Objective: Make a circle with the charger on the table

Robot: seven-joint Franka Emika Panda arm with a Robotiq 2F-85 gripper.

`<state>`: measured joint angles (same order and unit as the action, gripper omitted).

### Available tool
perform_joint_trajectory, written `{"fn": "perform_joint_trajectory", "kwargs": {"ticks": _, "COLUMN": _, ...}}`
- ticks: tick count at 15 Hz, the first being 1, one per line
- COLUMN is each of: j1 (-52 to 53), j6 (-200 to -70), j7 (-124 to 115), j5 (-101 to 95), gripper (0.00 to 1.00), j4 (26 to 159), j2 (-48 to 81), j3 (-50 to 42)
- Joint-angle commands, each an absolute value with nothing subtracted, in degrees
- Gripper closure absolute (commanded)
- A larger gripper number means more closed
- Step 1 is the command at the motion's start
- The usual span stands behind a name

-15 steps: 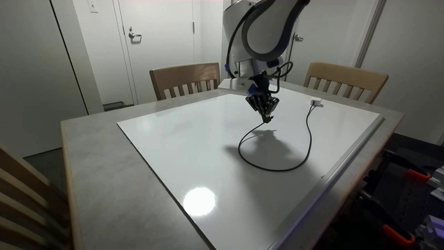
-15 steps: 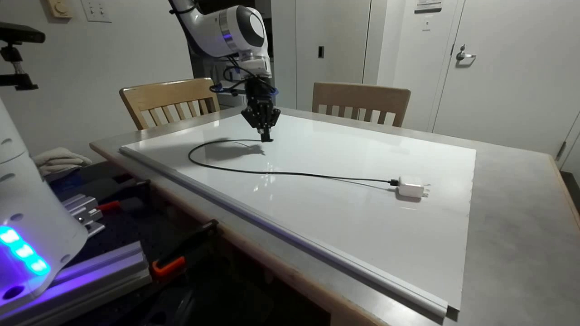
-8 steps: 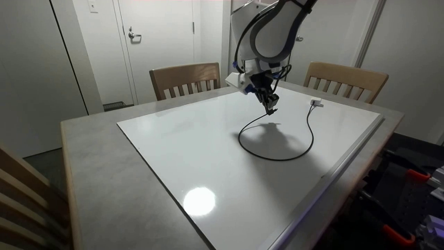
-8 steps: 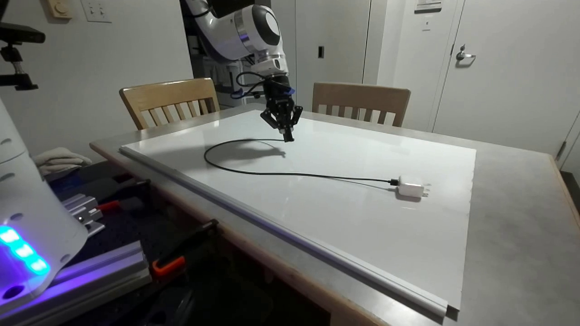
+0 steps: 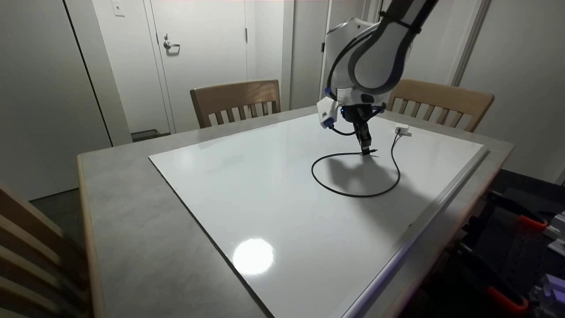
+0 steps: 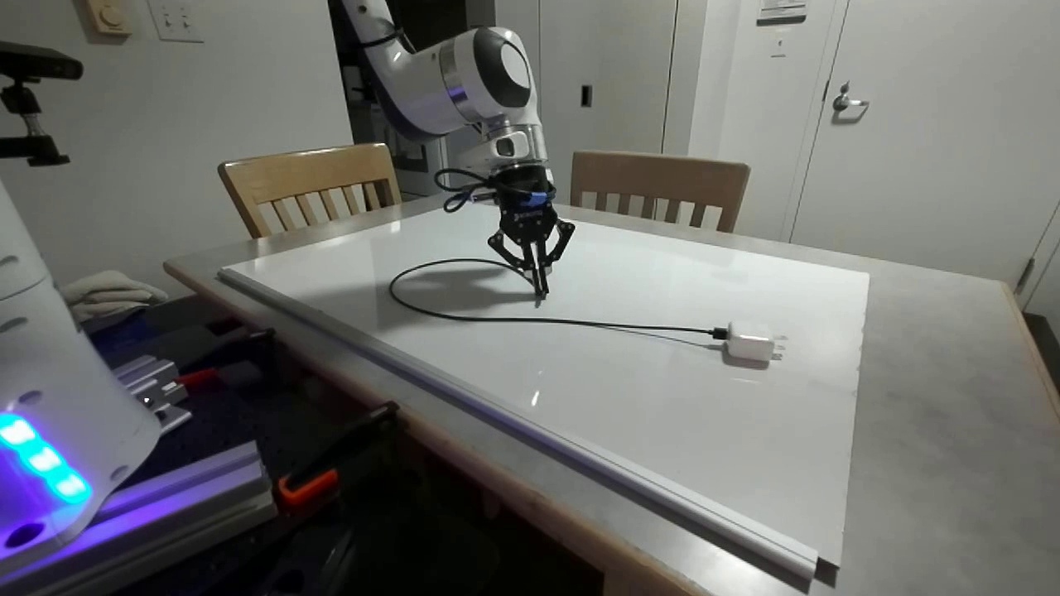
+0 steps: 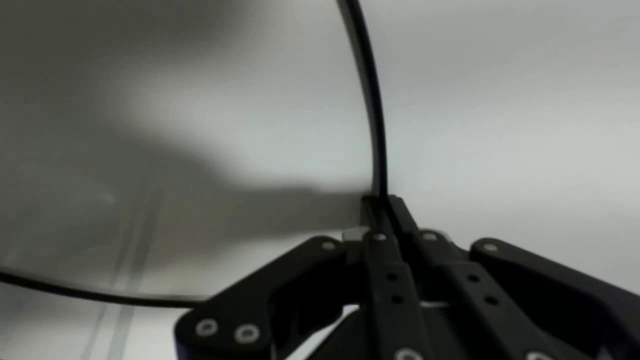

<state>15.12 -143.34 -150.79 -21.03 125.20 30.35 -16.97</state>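
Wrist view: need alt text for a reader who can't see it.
Black gripper at lower right, shut on a thin black cable over a white table surface. From the grip the cable curves to the top edge; another stretch runs from the left edge until the gripper hides it. A blurred shadow spreads leftward.

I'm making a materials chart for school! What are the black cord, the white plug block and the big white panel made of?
Black cord: probably rubbery plastic, smooth; it bends in a soft curve.
White plug block: likely hard plastic; its faces look smooth and even.
White panel: very glossy, with a bright round glare; maybe plastic or coated metal, I can't tell which.
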Motion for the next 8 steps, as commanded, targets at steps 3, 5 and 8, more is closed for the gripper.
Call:
{"fn": "perform_joint_trajectory", "kwargs": {"ticks": 3, "j1": 26.8, "j6": -152.0, "j7": -149.1, "j5": -7.2, "gripper": 0.99, "j4": 133.0, "j2": 29.8, "j3": -31.8}}
{"fn": "perform_joint_trajectory", "kwargs": {"ticks": 5, "j1": 28.7, "j6": -152.6, "j7": -149.1, "j5": -6.2, "gripper": 0.7, "j4": 134.9, "j2": 28.9, "j3": -32.9}}
{"fn": "perform_joint_trajectory", "kwargs": {"ticks": 8, "j1": 34.1, "j6": -153.3, "j7": -149.1, "j5": -5.8, "gripper": 0.57, "j4": 135.9, "j2": 28.8, "j3": -36.5}}
